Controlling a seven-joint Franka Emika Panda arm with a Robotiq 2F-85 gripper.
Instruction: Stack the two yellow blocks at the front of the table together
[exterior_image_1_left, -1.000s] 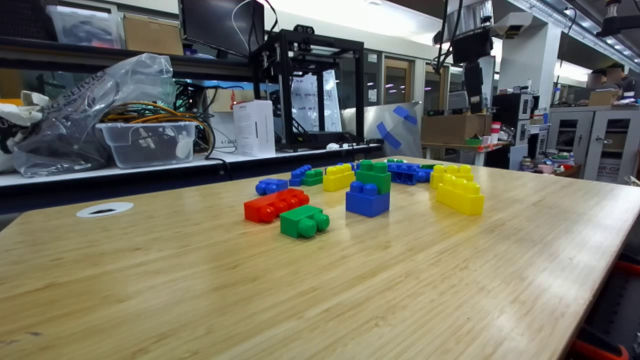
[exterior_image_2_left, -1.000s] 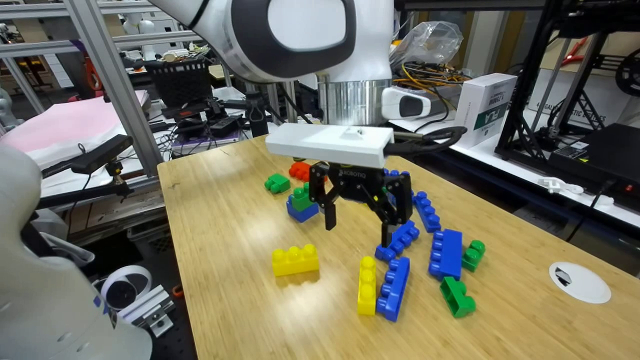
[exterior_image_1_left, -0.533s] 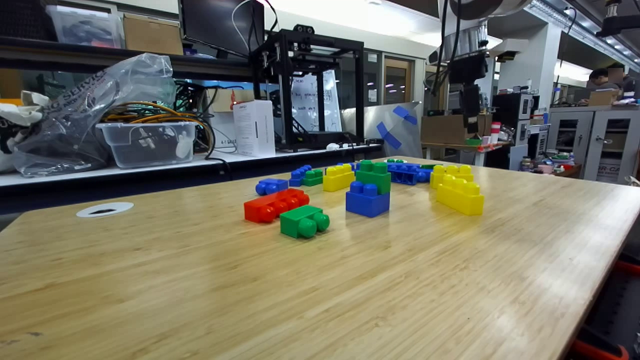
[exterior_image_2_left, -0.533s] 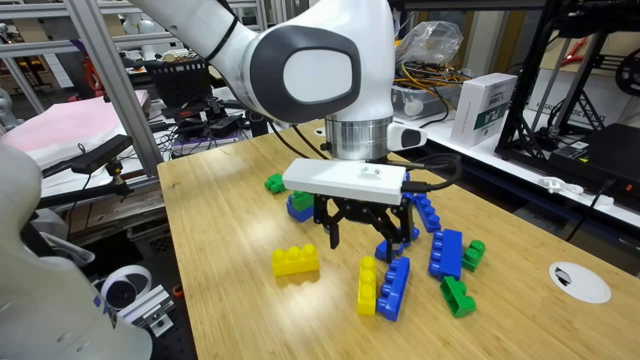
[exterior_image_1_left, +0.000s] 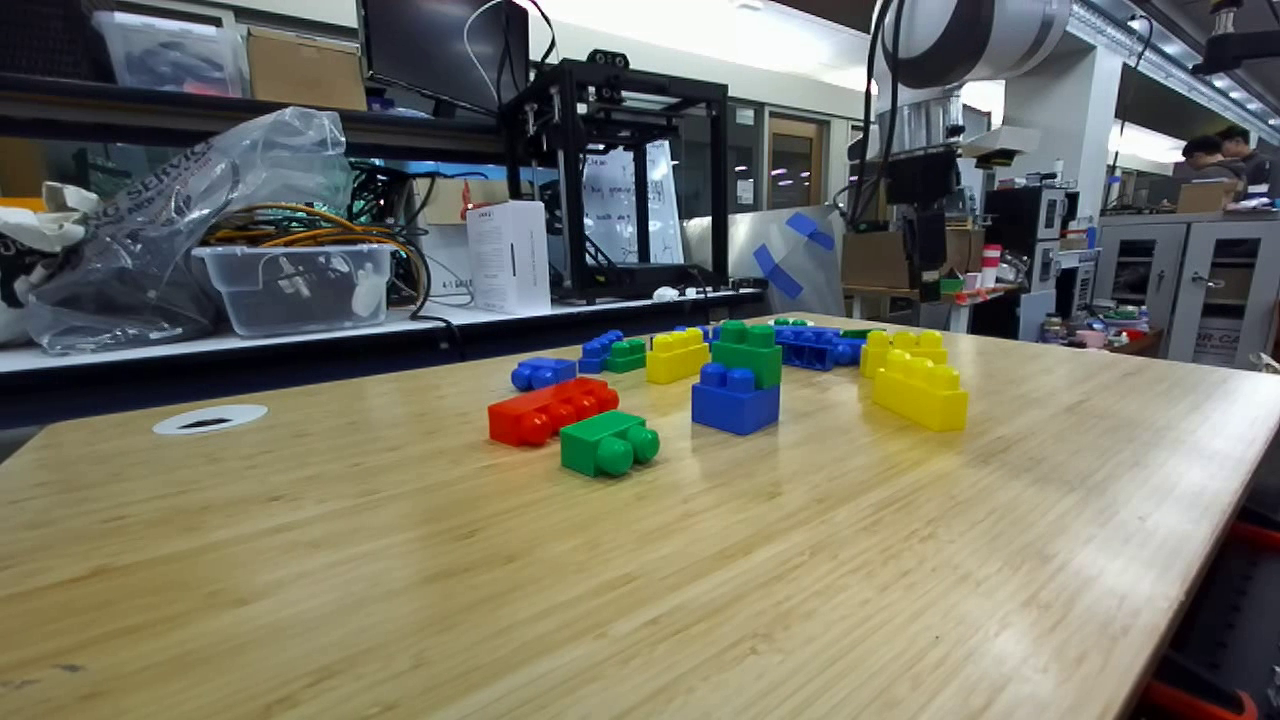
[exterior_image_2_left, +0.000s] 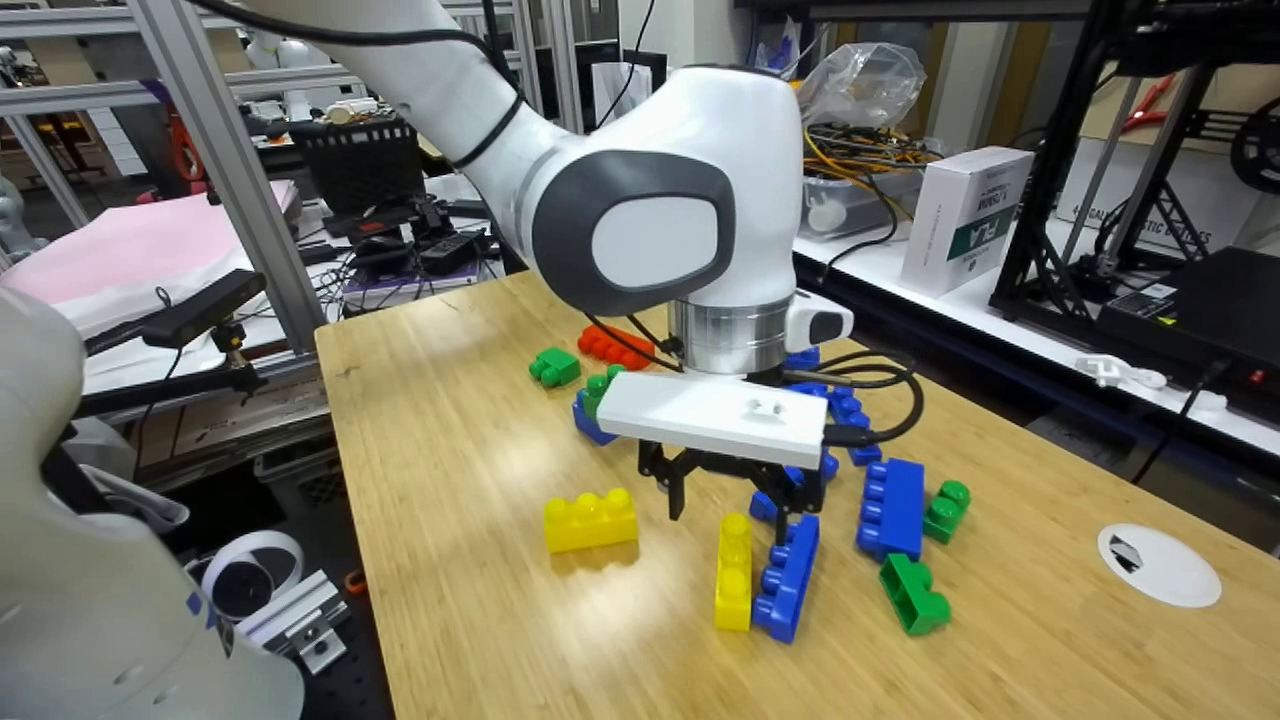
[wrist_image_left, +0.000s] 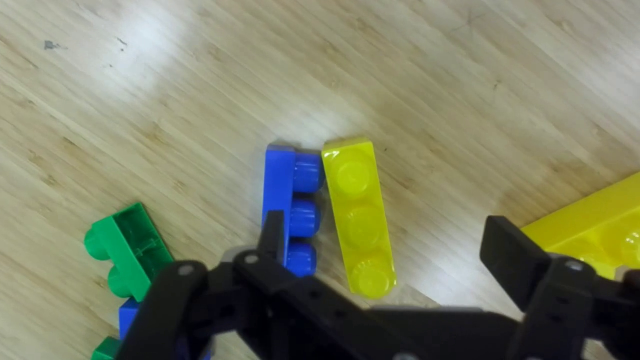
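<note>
Two yellow blocks stand studs-up and apart on the wood-grain table. The upright-running yellow block lies close beside a blue brick; it also shows in the wrist view. The other yellow block is to its right, cut off at the right edge of the wrist view. Both show in an exterior view, nearer block, farther block. My gripper is open and empty above the table, over the yellow block beside the blue brick. In the wrist view my fingers straddle that block.
A blue brick on its side closely flanks the yellow block, under one finger. Green and blue bricks lie to the left. A green-on-blue stack, a red brick and a third yellow brick stand farther off.
My arm has lowered and moved over the table toward the yellow block beside the blue brick. The fingers stay open. The bricks have not moved.
</note>
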